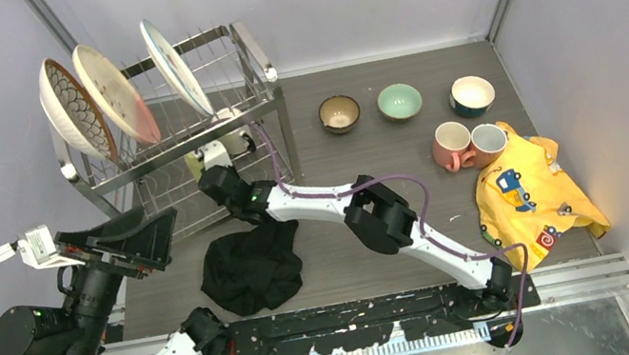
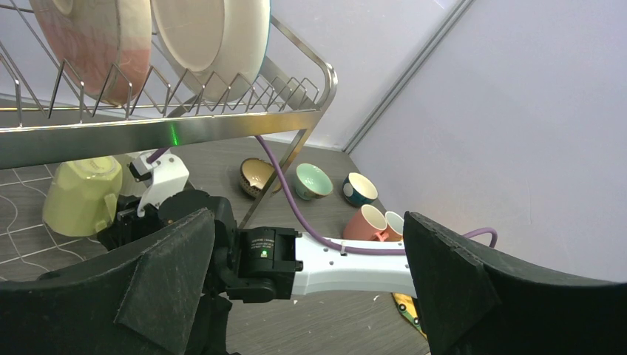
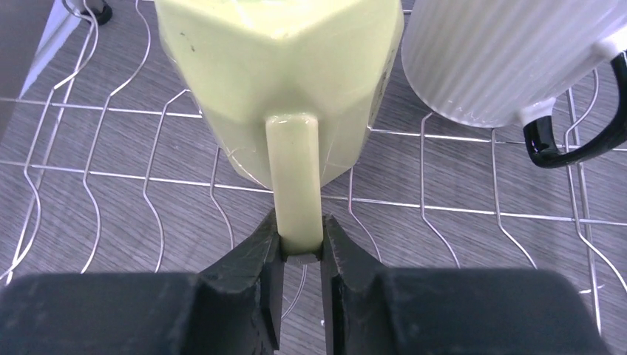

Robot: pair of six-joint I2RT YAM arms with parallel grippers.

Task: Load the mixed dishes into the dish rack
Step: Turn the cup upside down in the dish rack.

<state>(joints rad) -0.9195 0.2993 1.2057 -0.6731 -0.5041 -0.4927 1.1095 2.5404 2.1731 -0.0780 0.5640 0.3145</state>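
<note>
The silver dish rack (image 1: 254, 52) stands at the back left with three plates (image 1: 115, 93) upright on its upper tier. On the lower wire shelf sit a yellow mug (image 3: 281, 66) and a ribbed white mug (image 3: 503, 59). My right gripper (image 3: 299, 240) reaches under the upper tier and is shut on the yellow mug's handle. Near the rack's front left corner, my left gripper (image 1: 124, 243) hangs wide open and holds nothing. Brown (image 1: 340, 113), mint-green (image 1: 399, 101) and blue (image 1: 472, 96) bowls and two pink mugs (image 1: 451, 146) stand on the table to the right.
A black cloth (image 1: 251, 267) lies crumpled below the right forearm. A yellow cloth (image 1: 531, 194) lies at the right, against the pink mugs. The right arm's purple cable (image 2: 285, 194) loops past the rack's front post. Grey walls close in the table on three sides.
</note>
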